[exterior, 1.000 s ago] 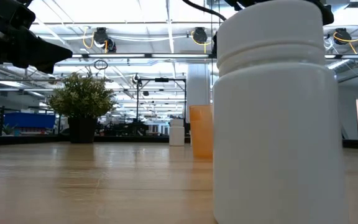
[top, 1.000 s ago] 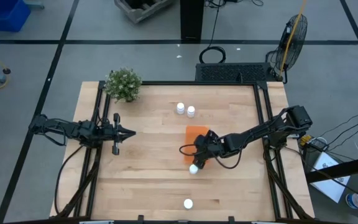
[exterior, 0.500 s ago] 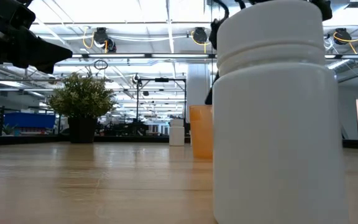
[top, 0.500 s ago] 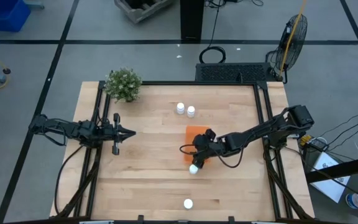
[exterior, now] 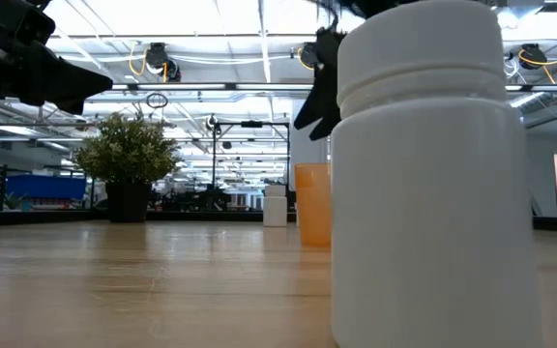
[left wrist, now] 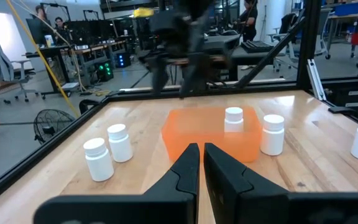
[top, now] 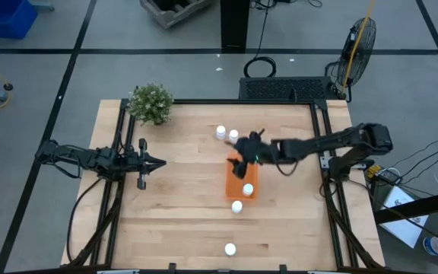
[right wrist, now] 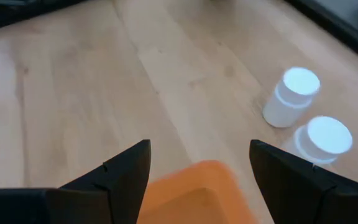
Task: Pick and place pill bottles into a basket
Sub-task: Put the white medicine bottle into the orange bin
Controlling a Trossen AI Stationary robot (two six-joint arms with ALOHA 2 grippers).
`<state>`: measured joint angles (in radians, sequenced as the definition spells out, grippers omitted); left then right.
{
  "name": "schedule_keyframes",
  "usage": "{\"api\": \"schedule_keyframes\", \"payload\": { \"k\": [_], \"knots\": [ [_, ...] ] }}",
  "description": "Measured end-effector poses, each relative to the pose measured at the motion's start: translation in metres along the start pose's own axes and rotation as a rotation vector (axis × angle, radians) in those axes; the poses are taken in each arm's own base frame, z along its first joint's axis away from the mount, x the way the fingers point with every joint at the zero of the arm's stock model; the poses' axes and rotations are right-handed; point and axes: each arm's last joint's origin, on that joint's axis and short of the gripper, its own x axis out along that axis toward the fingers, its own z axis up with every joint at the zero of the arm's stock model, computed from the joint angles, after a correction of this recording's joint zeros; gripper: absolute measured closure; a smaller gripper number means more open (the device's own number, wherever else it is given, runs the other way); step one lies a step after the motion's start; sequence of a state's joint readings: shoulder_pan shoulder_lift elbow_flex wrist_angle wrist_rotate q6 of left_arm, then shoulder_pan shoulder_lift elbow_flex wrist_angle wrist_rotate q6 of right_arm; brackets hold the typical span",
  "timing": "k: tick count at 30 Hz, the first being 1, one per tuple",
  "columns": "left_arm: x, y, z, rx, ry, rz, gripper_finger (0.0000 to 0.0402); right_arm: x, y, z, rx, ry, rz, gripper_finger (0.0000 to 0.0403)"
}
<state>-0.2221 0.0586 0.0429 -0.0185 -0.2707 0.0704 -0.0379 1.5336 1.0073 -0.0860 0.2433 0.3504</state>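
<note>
I counted five small white cylindrical pill bottles: one [top: 247, 189] standing inside the bright orange shallow rectangular basket [top: 236, 180], one [top: 236, 206] just outside its near end, one [top: 230, 249] alone by the table's front edge, and two [top: 226, 134] side by side beyond the basket. My right gripper [top: 246, 149] hung over the basket's far end, fingers spread and empty. My left gripper [top: 160, 161] waited well apart with fingers nearly together, holding nothing.

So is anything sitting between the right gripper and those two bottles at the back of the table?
Nothing visible. The right gripper hangs open over the basket's far end, with bare wood between it and the two bottles.
</note>
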Motion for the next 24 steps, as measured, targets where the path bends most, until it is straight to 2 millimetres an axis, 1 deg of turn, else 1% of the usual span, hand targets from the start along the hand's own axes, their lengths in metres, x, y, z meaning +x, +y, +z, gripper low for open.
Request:
{"api": "schedule_keyframes", "payload": {
  "k": [3,6,12,17,21,24],
  "knots": [
    [0.000,0.000,0.000,0.000,0.000,0.000,0.0371,0.005,-0.025,0.008,0.029,0.008,-0.009,0.0140],
    [0.000,0.000,0.000,0.000,0.001,0.000,0.0371,0.007,-0.044,0.015,0.029,0.019,-0.041,0.0144],
    [0.000,0.000,0.000,0.000,0.000,0.000,0.0371,0.005,-0.075,0.031,0.084,0.060,-0.058,0.0136],
    [0.000,0.000,0.000,0.000,0.000,0.000,0.0371,0.011,-0.086,0.038,0.113,0.095,-0.058,0.0124],
    [0.000,0.000,0.000,0.000,0.001,0.000,0.0371,0.028,-0.089,0.041,0.117,0.129,-0.031,0.0118],
    [0.000,0.000,0.000,0.000,0.001,0.000,0.0371,0.044,-0.089,0.040,0.102,0.203,-0.044,0.0117]
  ]
}}
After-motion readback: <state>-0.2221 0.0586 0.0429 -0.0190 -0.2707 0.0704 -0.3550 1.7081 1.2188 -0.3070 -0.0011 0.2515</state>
